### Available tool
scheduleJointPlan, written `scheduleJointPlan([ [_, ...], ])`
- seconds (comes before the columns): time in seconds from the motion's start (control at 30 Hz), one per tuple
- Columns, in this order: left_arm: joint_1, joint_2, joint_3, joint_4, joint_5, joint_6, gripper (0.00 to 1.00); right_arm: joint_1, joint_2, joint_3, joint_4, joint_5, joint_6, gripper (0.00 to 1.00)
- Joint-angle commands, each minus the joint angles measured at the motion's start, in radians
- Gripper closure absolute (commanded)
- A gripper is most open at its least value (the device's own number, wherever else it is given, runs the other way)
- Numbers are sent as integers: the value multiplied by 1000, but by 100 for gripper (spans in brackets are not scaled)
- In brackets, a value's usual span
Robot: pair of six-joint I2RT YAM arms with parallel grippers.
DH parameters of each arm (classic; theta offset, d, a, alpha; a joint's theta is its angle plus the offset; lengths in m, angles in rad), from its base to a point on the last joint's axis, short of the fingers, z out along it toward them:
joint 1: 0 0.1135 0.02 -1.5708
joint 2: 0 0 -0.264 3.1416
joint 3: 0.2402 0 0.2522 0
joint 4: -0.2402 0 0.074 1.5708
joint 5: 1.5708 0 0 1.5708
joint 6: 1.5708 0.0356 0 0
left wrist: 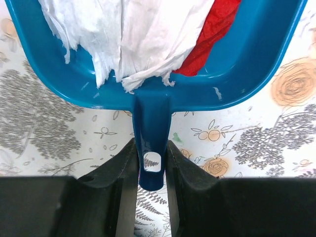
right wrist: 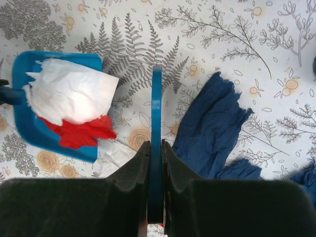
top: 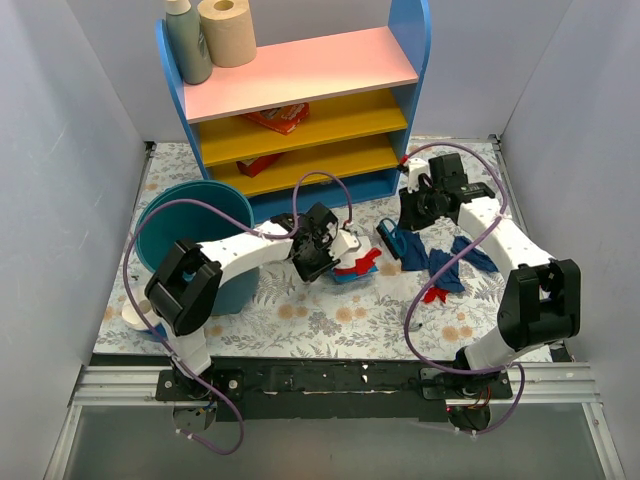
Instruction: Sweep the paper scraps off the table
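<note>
The left gripper (left wrist: pixel 150 148) is clamping the dustpan (left wrist: pixel 247 74) by its handle, presenting it as a catcher, with white and red paper scraps (left wrist: pixel 133 34) lying just ahead of its jaws. The right gripper (right wrist: pixel 155 148) is pinching the brush (right wrist: pixel 157 108); dark blue scraps (right wrist: pixel 210 128) are lying on the table (right wrist: pixel 222 39) just right of it, apparently next for sweeping.

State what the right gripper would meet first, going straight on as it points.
Likely bare table: the right gripper, shut on the hand brush, aims between the dustpan and a dark blue paper scrap; depth unclear.

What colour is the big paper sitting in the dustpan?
The paper is white, with a red piece beside it. Clearest in the right wrist view.
</note>
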Motion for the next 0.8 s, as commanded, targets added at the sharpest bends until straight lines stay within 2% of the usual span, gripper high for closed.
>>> scheduleJointPlan([
  [0.0,4,-127,120,-39,56,0,100,-36,-17,-48,38,-9,0,99],
  [0.17,4,-193,287,-175,94,-1,100,-89,-2,-56,21,-11,-46,99],
  [0.33,4,-296,363,-289,108,34,100,-90,-4,-65,58,7,-86,99],
  [0.47,4,-335,462,-401,41,31,100,-95,4,-48,56,-55,-66,99],
  [0.63,7,-338,660,-548,-70,-4,100,-95,9,-73,78,-127,-22,99],
  [0.77,71,-362,754,-634,-93,-26,100,-96,-11,-108,116,-144,24,99],
])
